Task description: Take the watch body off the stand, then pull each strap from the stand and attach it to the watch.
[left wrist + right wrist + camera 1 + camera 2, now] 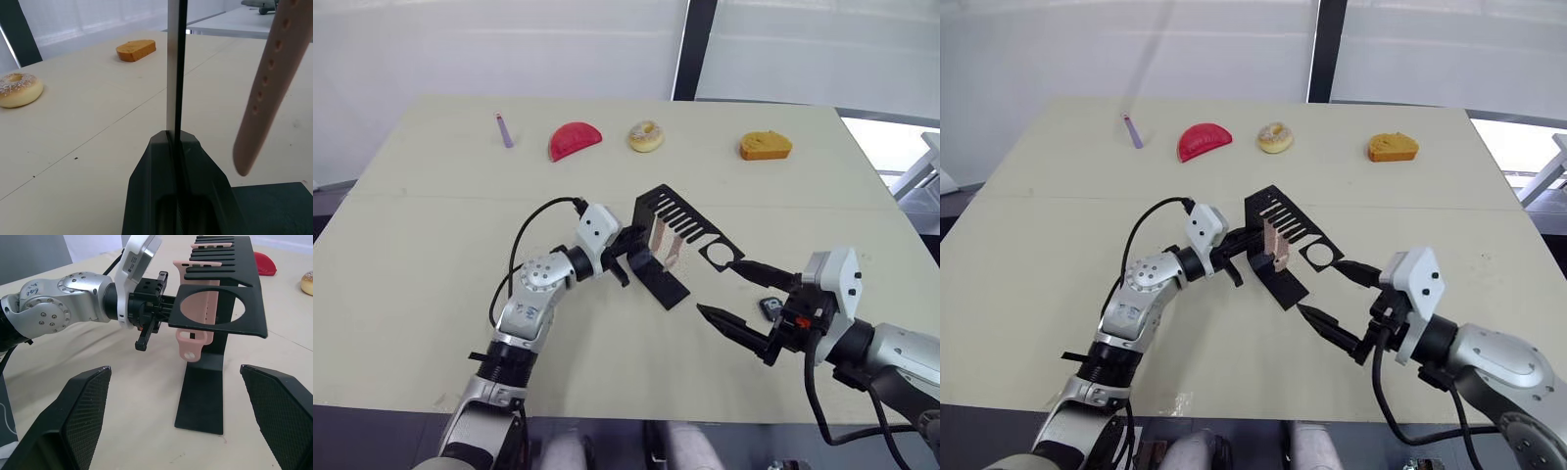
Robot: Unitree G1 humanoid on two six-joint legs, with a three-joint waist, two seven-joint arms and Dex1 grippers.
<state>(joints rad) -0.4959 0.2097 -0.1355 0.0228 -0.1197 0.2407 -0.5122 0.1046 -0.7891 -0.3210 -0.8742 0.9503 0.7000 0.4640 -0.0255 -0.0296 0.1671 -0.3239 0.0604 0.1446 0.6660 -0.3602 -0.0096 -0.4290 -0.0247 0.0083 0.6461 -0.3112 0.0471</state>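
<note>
The stand (674, 250) sits upright near the middle of the desk (431, 245), its comb-slotted arm reaching toward the right claw (734, 291) and ending in the round ring hole. Two pink straps (664, 241) hang from the slots under that arm. The left claw (628, 257) is clamped on the stand's upright back; in the left wrist view the thin sheet edge runs between its fingers (146, 196). The right claw is spread wide and holds nothing, just off the ring end. The watch body (771, 308) seems to be the small dark thing lying on the desk beside the right claw, partly hidden. Along the far edge lie a purple stick (503, 129), a red slice (574, 140), a doughnut (646, 135) and an orange cake (765, 146).
</note>
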